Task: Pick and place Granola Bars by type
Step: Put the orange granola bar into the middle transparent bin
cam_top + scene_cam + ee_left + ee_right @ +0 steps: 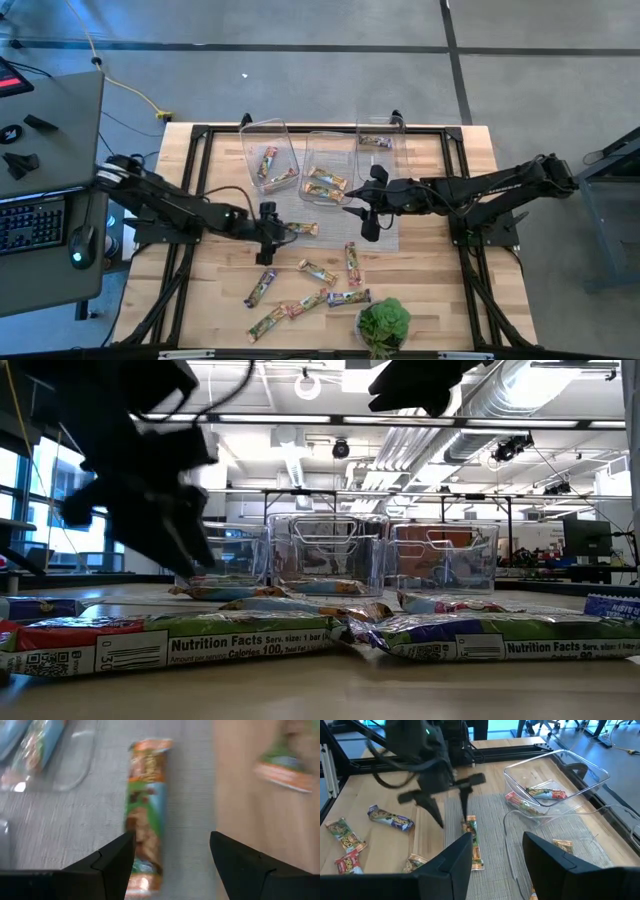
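The left gripper (268,232), fingers spread, hovers over one green-gold granola bar (303,229) on the grey mat (385,235), the right gripper (368,208) also spread nearby, beside three clear bins (270,150) and seven loose bars (315,271), one wrapper reading "Calories 100" (225,653).

two dark, slim jointed arms with black cables looped along them; matte black wedge-shaped fingers

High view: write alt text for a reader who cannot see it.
The left tool hangs open over a granola bar on the grey mat, while the right tool waits, open, near three clear bins that each hold bars. More bars lie scattered on the wooden table beside a potted plant.
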Controlling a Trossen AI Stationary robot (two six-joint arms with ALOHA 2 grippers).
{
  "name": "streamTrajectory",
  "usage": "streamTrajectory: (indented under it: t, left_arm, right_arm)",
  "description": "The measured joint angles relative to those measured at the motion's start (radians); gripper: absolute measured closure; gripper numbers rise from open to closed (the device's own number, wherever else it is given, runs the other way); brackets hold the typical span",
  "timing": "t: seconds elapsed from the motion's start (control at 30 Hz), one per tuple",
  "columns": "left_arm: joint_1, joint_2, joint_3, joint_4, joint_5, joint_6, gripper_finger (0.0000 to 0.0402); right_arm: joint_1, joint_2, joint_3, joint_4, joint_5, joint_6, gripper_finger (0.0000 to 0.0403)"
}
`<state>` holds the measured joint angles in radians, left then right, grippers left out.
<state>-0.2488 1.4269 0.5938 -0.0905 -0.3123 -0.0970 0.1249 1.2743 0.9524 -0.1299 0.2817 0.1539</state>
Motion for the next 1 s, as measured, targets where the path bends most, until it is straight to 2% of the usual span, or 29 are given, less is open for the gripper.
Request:
streamTrajectory:
  t: [0.13,0.23,0.43,0.7,0.8,1.0]
  left_arm:
    - [0.059,0.063,0.006,0.047,-0.005,-0.085,0.0153]
    - [0.101,0.075,0.01,0.035,-0.004,-0.089,0.0153]
    - [0.175,0.079,0.011,0.039,0.18,-0.069,0.0153]
    - [0.183,0.14,0.016,0.045,0.199,-0.065,0.0156]
    - [0.183,0.15,0.016,0.049,0.199,-0.065,0.0173]
    - [0.183,0.151,0.015,0.048,0.199,-0.066,0.0236]
  right_arm:
    - [0.0,0.0,0.0,0.001,0.0,0.0,0.0245]
    - [0.0,0.0,0.0,0.001,0.0,0.002,0.0245]
    - [0.0,0.0,0.0,0.0,0.0,0.003,0.0245]
    - [0.0,0.0,0.0,0.0,0.0,-0.002,0.0244]
    - [0.0,0.0,0.0,0.0,0.0,-0.004,0.0245]
    - [-0.001,0.0,0.0,0.0,0.0,-0.004,0.0245]
